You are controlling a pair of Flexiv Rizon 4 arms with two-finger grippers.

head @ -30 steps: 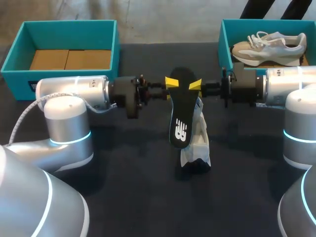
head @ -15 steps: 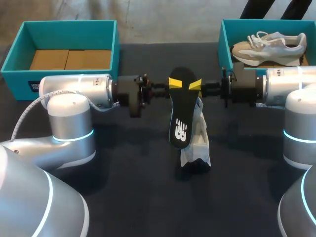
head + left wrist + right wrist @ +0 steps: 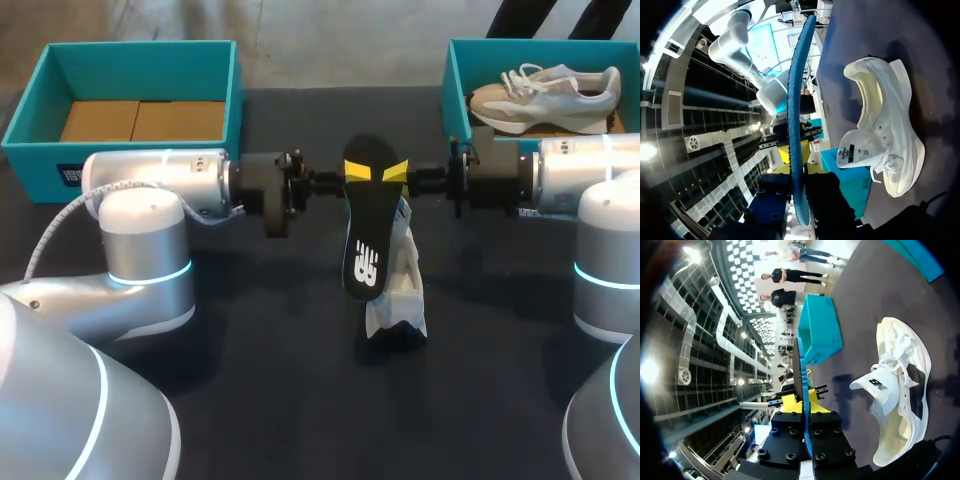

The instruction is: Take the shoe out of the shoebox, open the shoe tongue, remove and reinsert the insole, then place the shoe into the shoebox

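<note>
Dark and flat, the worktop [image 3: 250,340] is seen from the head view with a teal box at each far corner. Brown cardboard is seen in the left shoebox [image 3: 120,52], and a second shoe [image 3: 545,100] is laid in the right shoebox [image 3: 456,80]. Near the middle a white shoe [image 3: 405,290] rests on the worktop. A black insole [image 3: 365,235] is held above it, its far end being clamped from two sides: by the left fingers [image 3: 350,168] from one side and by the right fingers [image 3: 396,171] from the other.

From the left wrist view the insole [image 3: 797,100] is seen edge-on, pressed between the left fingers [image 3: 826,200]. The yellow tips of the right fingers [image 3: 785,152] are met just ahead, on the same insole. The shoe [image 3: 890,130] is seen beside the insole, on the worktop, its opening being shown.

From the right wrist view the insole [image 3: 801,375] is again seen edge-on and is gripped by the right fingers [image 3: 785,440]. The left fingers [image 3: 790,402] are found directly ahead. The shoe [image 3: 900,390] lies beside, its tongue turned outward, and the left shoebox [image 3: 820,330] is seen beyond it.
</note>
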